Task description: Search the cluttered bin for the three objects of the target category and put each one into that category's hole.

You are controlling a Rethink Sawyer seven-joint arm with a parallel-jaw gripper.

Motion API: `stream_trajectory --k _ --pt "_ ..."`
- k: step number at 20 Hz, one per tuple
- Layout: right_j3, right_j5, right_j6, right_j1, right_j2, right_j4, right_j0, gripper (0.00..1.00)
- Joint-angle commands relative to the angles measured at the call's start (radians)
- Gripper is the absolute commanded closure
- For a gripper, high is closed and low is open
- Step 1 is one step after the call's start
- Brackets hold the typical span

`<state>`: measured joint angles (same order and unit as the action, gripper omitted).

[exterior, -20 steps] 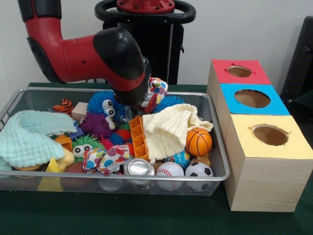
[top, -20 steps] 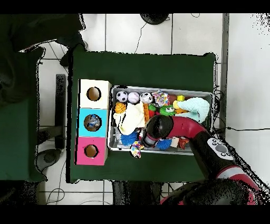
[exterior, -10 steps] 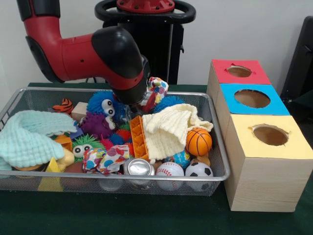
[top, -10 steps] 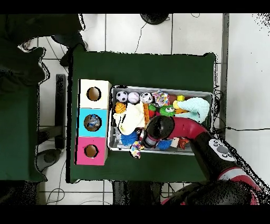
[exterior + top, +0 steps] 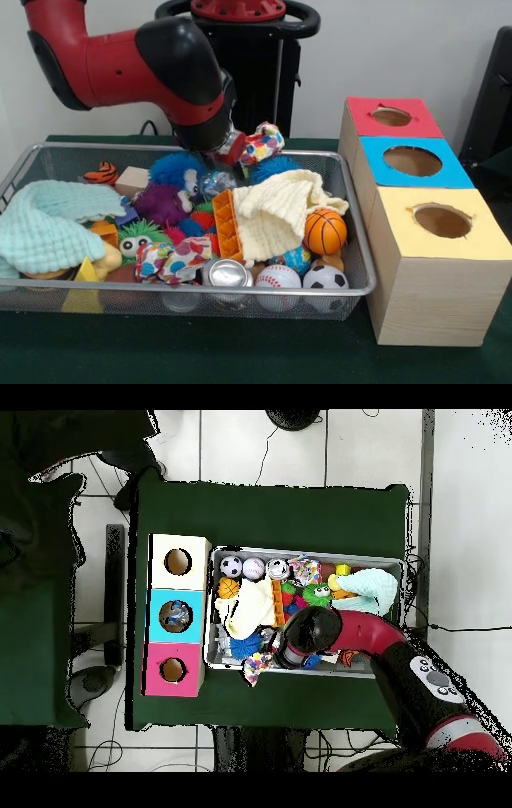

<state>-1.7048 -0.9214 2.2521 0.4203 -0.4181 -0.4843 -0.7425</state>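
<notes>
Since a second ago I have risen and pulled back toward the bin's rear rim, uncovering the blue fuzzy toy (image 5: 178, 170). My gripper (image 5: 237, 149) is open beside the patterned cloth ball (image 5: 262, 144), which rests on the wire bin's (image 5: 352, 240) back edge. Below lie a cream knitted cloth (image 5: 276, 208), basketball (image 5: 325, 231), can (image 5: 226, 274), baseball (image 5: 278, 278), soccer ball (image 5: 325, 278) and mint cloth (image 5: 48, 220). Beside the bin stand the red box (image 5: 392, 118), blue box (image 5: 413, 162) and yellow box (image 5: 440, 221), each with a hole.
</notes>
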Motion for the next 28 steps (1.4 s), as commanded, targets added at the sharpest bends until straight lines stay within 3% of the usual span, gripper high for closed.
stream_trajectory --k 1,16,28 --pt "-0.031 -0.112 -0.155 0.072 -0.052 0.038 -0.011 0.00" --pt "-0.015 -0.072 -0.152 0.088 -0.042 0.000 0.010 0.00" --pt "0.027 0.028 -0.102 -0.023 -0.018 -0.040 0.038 0.00"
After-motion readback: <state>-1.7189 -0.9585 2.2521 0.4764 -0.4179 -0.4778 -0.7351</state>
